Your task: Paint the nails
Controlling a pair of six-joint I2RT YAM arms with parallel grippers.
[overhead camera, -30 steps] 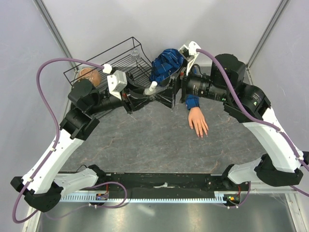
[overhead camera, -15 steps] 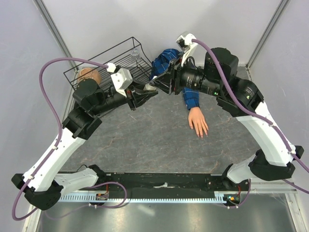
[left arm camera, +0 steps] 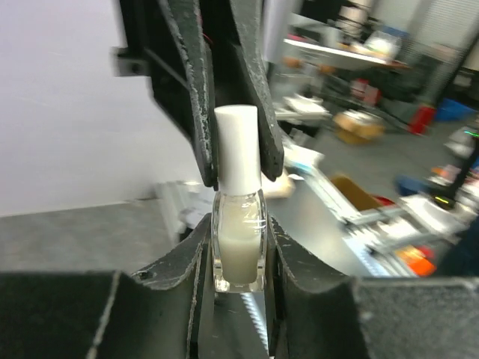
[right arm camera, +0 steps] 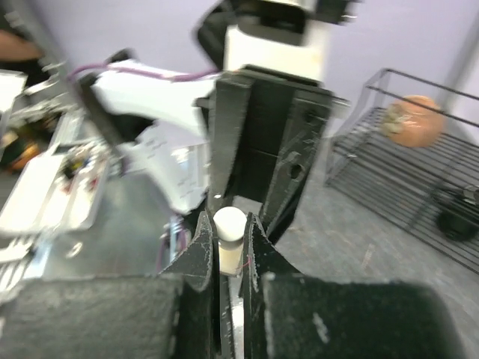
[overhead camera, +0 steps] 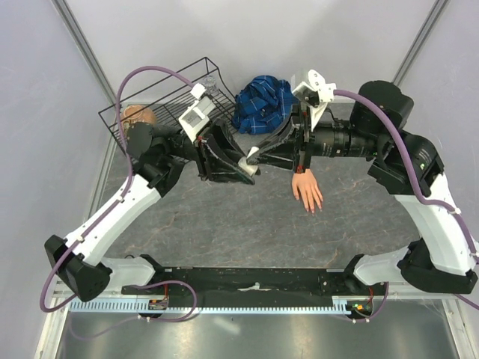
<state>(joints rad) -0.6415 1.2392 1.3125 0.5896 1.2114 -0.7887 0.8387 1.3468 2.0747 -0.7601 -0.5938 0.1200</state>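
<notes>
Both my pairs of fingers are clamped on one small bottle, and the nails lie apart from them on the desk.

The nails point(overhead camera: 314, 208) tip a flesh-coloured mannequin hand point(overhead camera: 306, 188) that lies flat on the grey desk point(overhead camera: 224, 232), fingertips towards my bases. It lies just under my right forearm, to the right of the spot where my fingers meet and touching neither pair. The nails are too small for me to make out more than pale tips. My left fingers point(left arm camera: 238, 250) squeeze the clear glass bottle point(left arm camera: 239, 228) of milky liquid, while my right fingers point(right arm camera: 229, 241) pinch its white cap point(right arm camera: 229, 221). Farther back is the bunched blue plaid sleeve point(overhead camera: 262, 105), and left of it a black wire basket point(overhead camera: 161, 101) holding a brownish round thing point(overhead camera: 137, 116).
</notes>
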